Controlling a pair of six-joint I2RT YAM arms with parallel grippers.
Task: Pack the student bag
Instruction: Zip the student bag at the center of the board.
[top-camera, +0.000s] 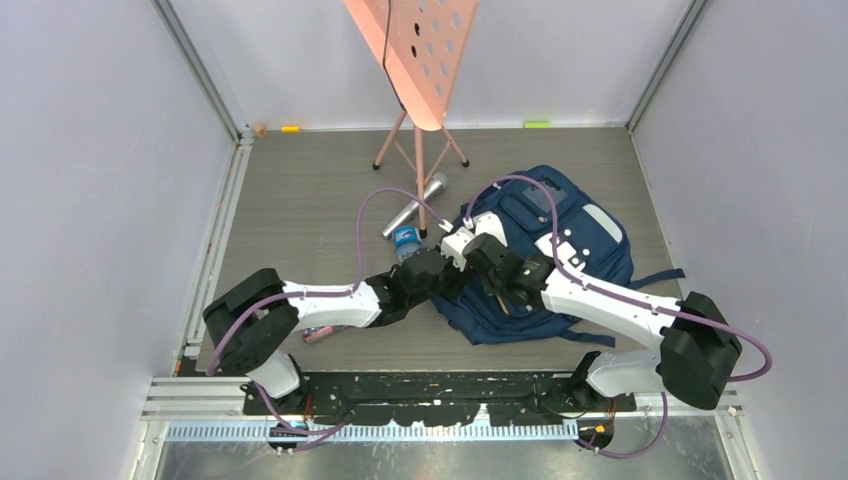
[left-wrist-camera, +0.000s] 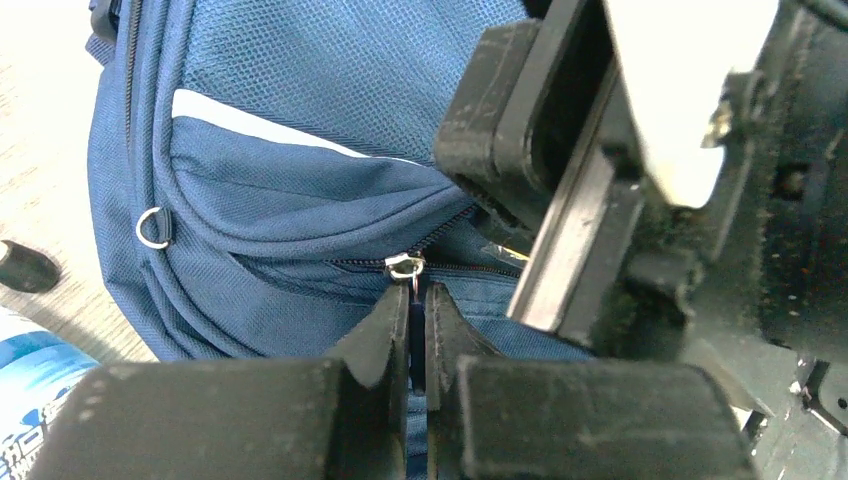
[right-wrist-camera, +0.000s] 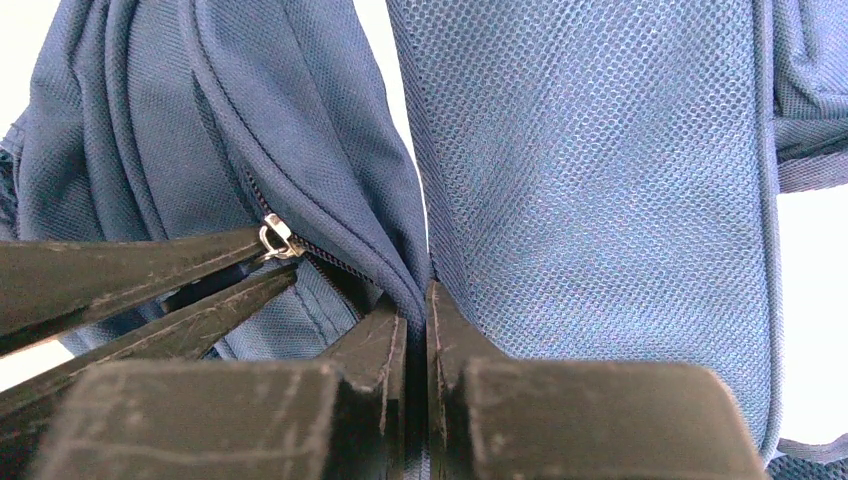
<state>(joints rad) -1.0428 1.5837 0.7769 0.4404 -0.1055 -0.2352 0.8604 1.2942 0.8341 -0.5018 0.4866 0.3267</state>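
- Grey wood-grain desk inside pale walls; pink perforated stand at the back centre.
- Bag: navy, lying flat on the desk right of centre, in front of the right arm, straps trailing toward the near right.
- Left claw: fingers pressed together at the bag's left edge, pinching the zip pull; the metal slider sits right at the fingertips.
- Right claw: pressed together on a fold of bag fabric just beside the zip line, the mesh panel right next to it.
- The two claws meet at the same spot, nearly touching; the right wrist view shows the left fingers coming in from the left at the slider.
- Bottle with a blue label just left of the bag, a silver cylinder lying behind it by the stand's foot.
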